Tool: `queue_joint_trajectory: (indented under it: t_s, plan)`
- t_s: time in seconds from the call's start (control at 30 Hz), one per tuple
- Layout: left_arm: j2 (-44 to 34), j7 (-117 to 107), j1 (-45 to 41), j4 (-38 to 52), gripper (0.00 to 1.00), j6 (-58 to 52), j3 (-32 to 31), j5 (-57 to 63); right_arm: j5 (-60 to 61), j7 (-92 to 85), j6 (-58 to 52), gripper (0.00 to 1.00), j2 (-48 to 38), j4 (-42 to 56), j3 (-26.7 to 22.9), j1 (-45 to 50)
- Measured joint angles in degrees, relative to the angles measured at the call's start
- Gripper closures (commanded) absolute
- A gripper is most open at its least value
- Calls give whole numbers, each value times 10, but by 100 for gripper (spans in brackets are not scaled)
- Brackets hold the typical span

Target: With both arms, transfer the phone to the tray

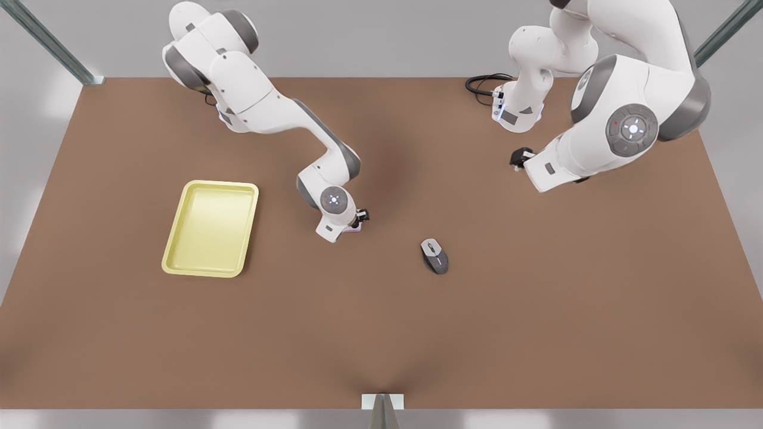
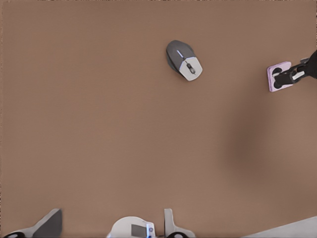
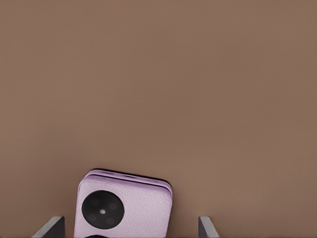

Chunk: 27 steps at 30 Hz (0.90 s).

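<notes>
Front view: camera high above the brown bench (image 1: 381, 333), looking steeply down, covering both arms. Left wrist view: high over the bench, facing down, sharing with the front view the grey-and-black computer mouse (image 2: 184, 60) and small lilac square phone (image 2: 277, 77). Right wrist view: low, close to that phone (image 3: 124, 208).

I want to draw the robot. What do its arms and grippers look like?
Both arms are white and rounded with grey joint covers. The right gripper, by the phone, and the left gripper, waiting, are small and black. A black cable coils by the left base.
</notes>
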Motion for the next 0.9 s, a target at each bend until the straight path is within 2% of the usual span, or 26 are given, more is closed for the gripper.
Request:
queue_joint_trajectory:
  t_s: [0.57,0.63,0.8,0.9]
  plan:
    - [-1,26,8,0,0,-28,15,6,-2,1,39,1,13,-14,0,4]
    - [-2,28,8,0,0,-28,14,6,-2,1,40,20,13,-13,0,4]
    - [-2,30,8,0,0,-30,14,7,0,-3,40,22,4,-11,0,3]
    - [-2,32,8,0,0,-30,14,7,0,-5,33,22,-31,-5,-3,-10]
